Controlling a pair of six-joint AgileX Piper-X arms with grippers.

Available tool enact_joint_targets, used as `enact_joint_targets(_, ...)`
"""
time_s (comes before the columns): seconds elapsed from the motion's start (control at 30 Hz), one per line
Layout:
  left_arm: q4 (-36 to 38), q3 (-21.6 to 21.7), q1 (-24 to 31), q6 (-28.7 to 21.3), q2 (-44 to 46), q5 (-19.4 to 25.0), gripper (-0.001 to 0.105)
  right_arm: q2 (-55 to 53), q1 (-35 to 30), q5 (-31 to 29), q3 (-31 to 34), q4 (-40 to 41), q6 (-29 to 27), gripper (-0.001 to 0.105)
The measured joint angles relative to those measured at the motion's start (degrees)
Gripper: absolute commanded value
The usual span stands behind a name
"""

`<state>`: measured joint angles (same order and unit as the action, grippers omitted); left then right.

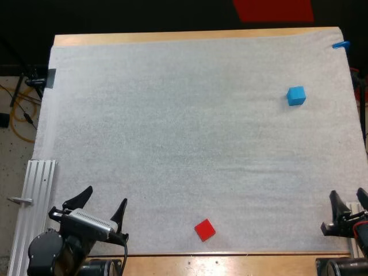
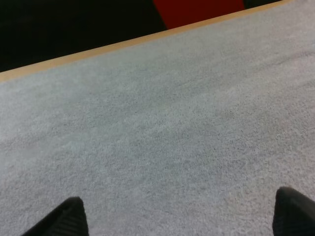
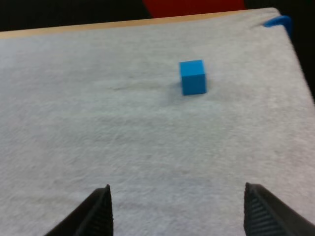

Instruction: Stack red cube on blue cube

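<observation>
A red cube (image 1: 204,230) lies on the white mat near the front edge, a little right of the middle. The blue cube (image 1: 296,95) sits far back on the right side of the mat; in the right wrist view the blue cube (image 3: 192,76) lies well ahead of the fingers. My left gripper (image 1: 102,206) stands open at the front left corner, to the left of the red cube, its fingers (image 2: 66,219) wide apart over bare mat. At the front right edge my right gripper (image 1: 347,202) is open too, its fingers (image 3: 96,214) spread with nothing between them.
A ribbed aluminium rail (image 1: 35,195) runs along the mat's left edge beside my left arm. The white mat (image 1: 172,126) covers nearly the whole wooden table (image 1: 190,35), whose far edge shows as a thin strip. Cables lie on the floor (image 1: 14,109) at the left.
</observation>
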<state>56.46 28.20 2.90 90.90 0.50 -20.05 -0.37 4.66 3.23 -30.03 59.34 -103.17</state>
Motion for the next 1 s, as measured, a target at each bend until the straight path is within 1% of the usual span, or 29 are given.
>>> enact_joint_targets(0.07, 0.0, 0.0, -1.4, 0.0, 0.0, -0.5, 0.074, 0.0, 0.0, 1.9, 0.0, 0.0, -1.1, 0.056)
enact_joint_targets(0.2, 0.1, 1.5, -4.6, 0.0, 0.0, -0.7, 0.074, 1.8, 0.0, 2.5, -1.1, 0.0, -1.6, 0.056)
enact_joint_targets(0.4, 0.5, 6.8, -8.7, 0.0, -0.3, -1.0, 0.074, 8.3, 0.9, 3.0, -5.7, 0.0, -2.9, 0.056)
enact_joint_targets(0.43, 1.2, 8.3, -9.0, 0.0, -1.2, -1.2, 0.074, 9.5, 1.4, 3.3, -7.0, 0.0, -3.8, 0.056)
enact_joint_targets(0.53, 3.8, 11.8, -10.5, 0.0, -5.0, -2.0, 0.074, 12.6, 3.1, 4.6, -10.2, 0.0, -5.2, 0.056)
enact_joint_targets(0.57, 5.0, 13.2, -11.2, -0.9, -6.9, -2.6, 0.074, 14.0, 3.6, 5.2, -11.7, 0.0, -5.3, 0.056)
enact_joint_targets(0.6, 5.8, 13.7, -11.8, -1.1, -7.8, -2.8, 0.074, 14.8, 4.0, 5.2, -12.4, 0.0, -5.4, 0.056)
enact_joint_targets(0.67, 8.9, 16.6, -14.8, -3.4, -10.6, -3.2, 0.074, 17.5, 5.5, 6.6, -15.3, 0.4, -6.0, 0.056)
enact_joint_targets(0.8, 13.4, 20.8, -19.1, -4.5, -14.1, -3.4, 0.074, 21.7, 7.7, 8.2, -19.8, 1.8, -8.1, 0.056)
enact_joint_targets(0.87, 16.3, 23.9, -21.6, -5.9, -16.2, -3.4, 0.074, 24.4, 9.5, 9.4, -22.1, 3.1, -8.4, 0.056)
enact_joint_targets(0.9, 17.1, 24.4, -22.2, -6.0, -16.7, -3.4, 0.074, 25.0, 10.1, 9.7, -22.7, 3.4, -8.5, 0.056)
enact_joint_targets(1.0, 20.4, 27.9, -24.6, -6.9, -18.5, -3.4, 0.074, 27.6, 12.8, 11.2, -25.3, 5.1, -9.6, 0.056)
